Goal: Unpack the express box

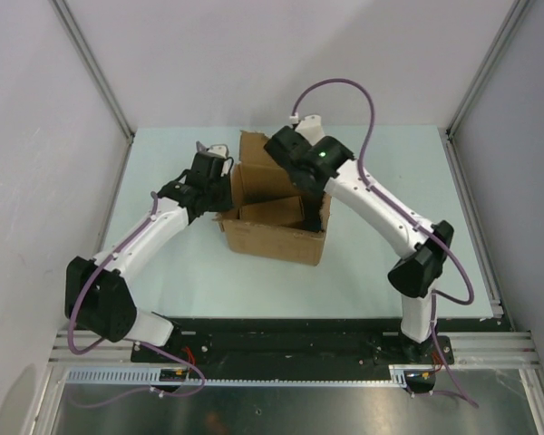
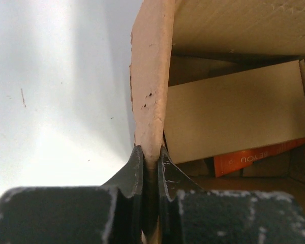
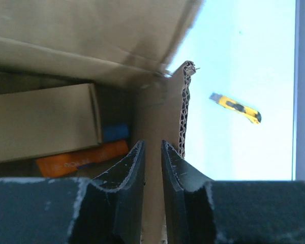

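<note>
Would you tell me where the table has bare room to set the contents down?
Bare table lies between the express box and the arm bases, and right of the right arm. Crowded at the box walls, clamped by left gripper.

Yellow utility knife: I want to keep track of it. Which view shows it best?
The right wrist view: the yellow utility knife lies in plain sight on the table beyond the express box wall. The top and left wrist views show none of it.

Surface: pale mint-green worktop (image 1: 390, 263), matte.
Sides: plain light-grey walls (image 1: 281, 54) on three sides.
Frame: aluminium posts (image 1: 92, 68) at the far corners; aluminium rail (image 1: 494, 344) along the near edge.
Light: soft, even, one glare patch.
</note>
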